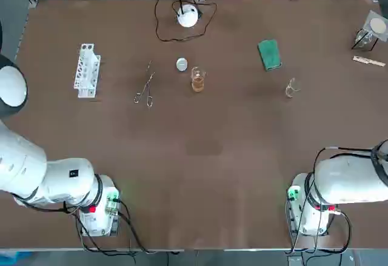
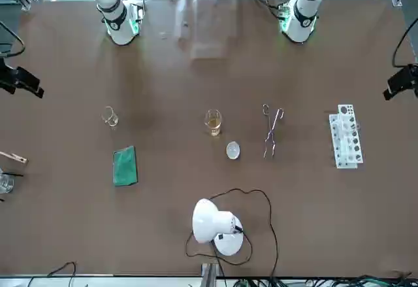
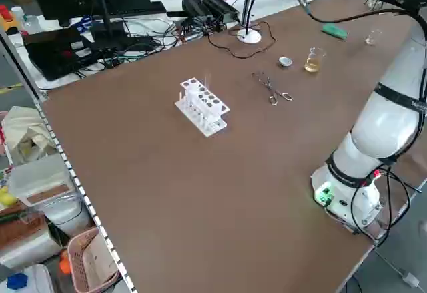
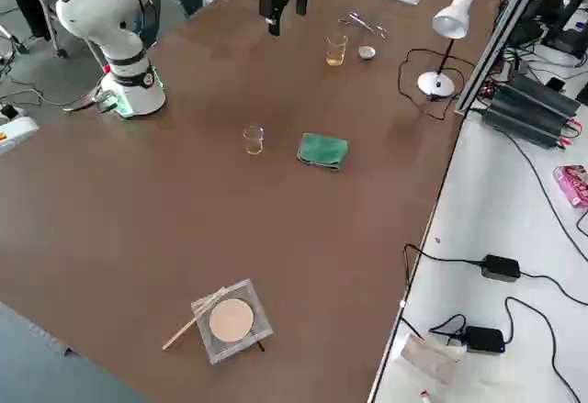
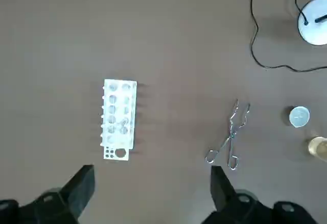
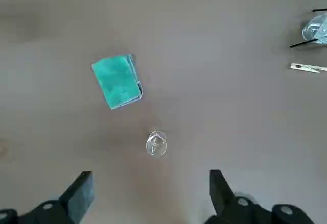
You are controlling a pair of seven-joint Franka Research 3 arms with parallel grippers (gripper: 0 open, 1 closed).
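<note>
High over the desk (image 5: 168, 40), left claw (image 5: 152, 180) gapes wide, empty; tube rack (image 5: 119, 119) and tongs (image 5: 231, 137) lie apart beneath it. Likewise right claw (image 6: 150, 183): wide, empty, above small glass beaker (image 6: 156, 144); green cloth (image 6: 117, 81) nearby.

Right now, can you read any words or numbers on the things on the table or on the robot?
No text here can be read.
Dark sticker on the left arm: too small to read.
Pink box on the side bench: print too blurred.
Test tube rack, green cloth, left hand, right hand: no writing shows.
</note>
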